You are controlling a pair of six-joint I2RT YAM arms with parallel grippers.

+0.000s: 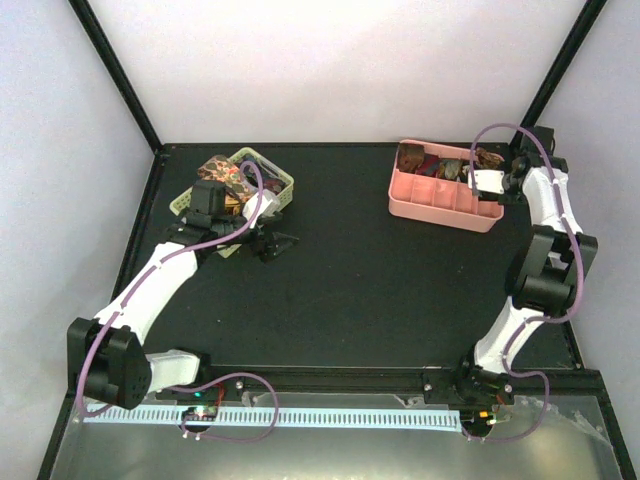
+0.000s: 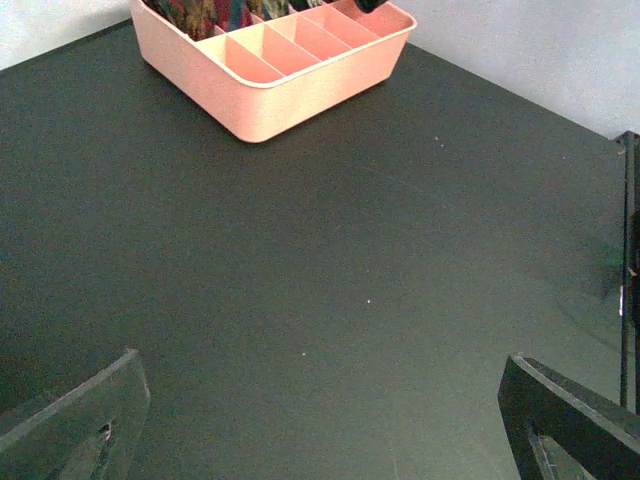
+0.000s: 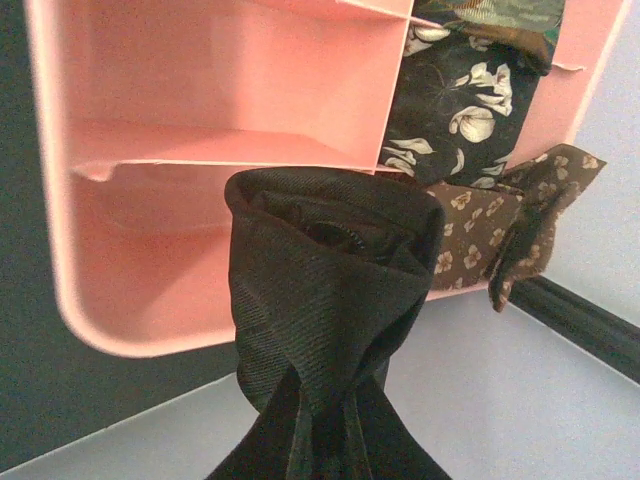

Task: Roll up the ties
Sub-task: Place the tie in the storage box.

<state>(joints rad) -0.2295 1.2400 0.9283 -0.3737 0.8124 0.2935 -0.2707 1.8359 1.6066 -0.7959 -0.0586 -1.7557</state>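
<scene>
Black table (image 1: 360, 290): pink divided tray (image 1: 440, 212) far right, green basket (image 1: 287, 184) far left, well apart.

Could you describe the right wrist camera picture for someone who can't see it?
A rolled black tie fills the foreground, in front of a pink divided tray. The tray's left compartments are empty; a black floral tie and a brown floral tie sit at its right end.
</scene>
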